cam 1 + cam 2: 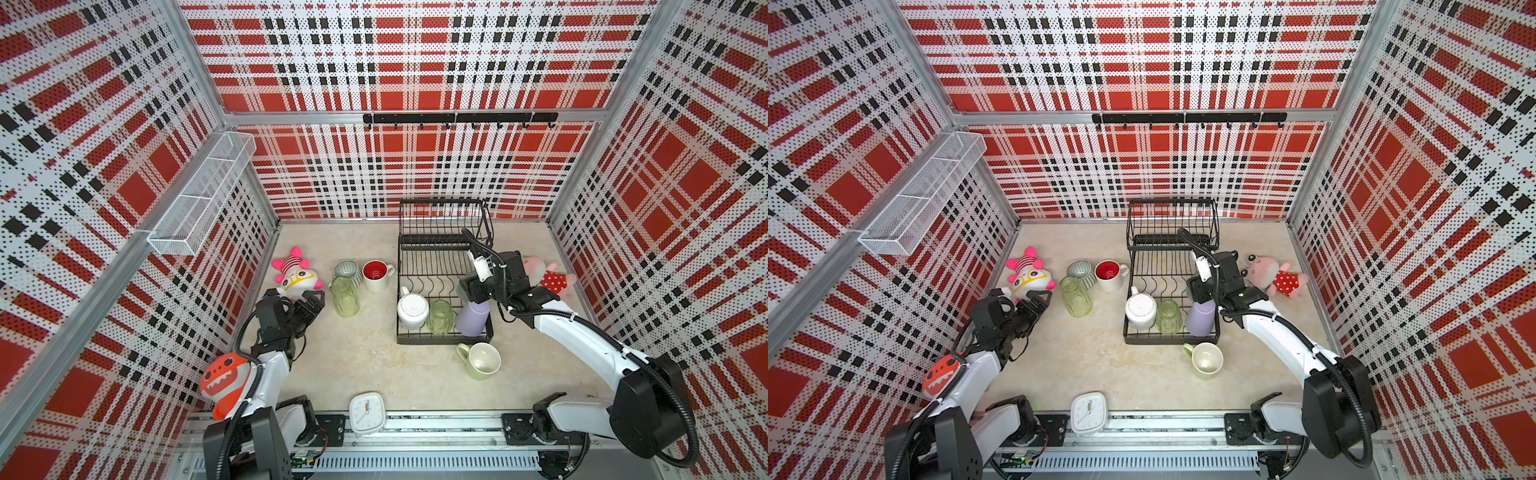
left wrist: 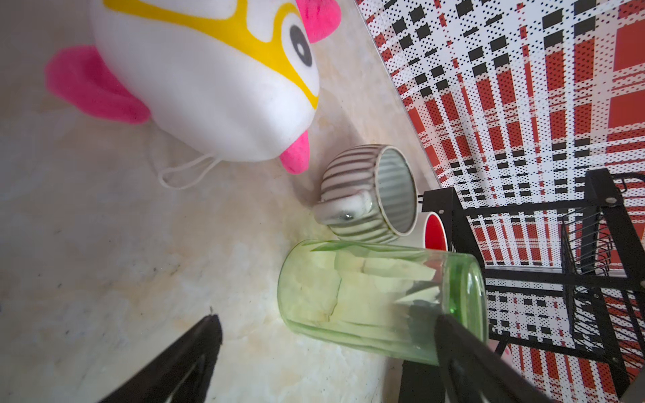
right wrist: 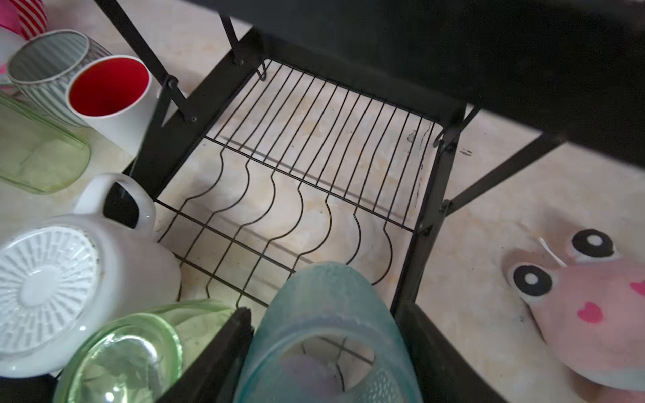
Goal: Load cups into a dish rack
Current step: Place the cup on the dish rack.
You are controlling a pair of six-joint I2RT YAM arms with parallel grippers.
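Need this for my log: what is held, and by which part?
The right gripper holds the teal tumbler by its sides, between the fingers; the left gripper holds nothing.

Red-black-white plaid walls (image 1: 415,62); black dish rack (image 1: 432,241); lavender tumbler (image 1: 471,320); teal tumbler (image 3: 324,307).

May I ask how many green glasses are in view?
2. One glass stands on the table by the ribbed mug; the other glass is upside down in the rack, between white mug and lavender tumbler. None seems hidden.
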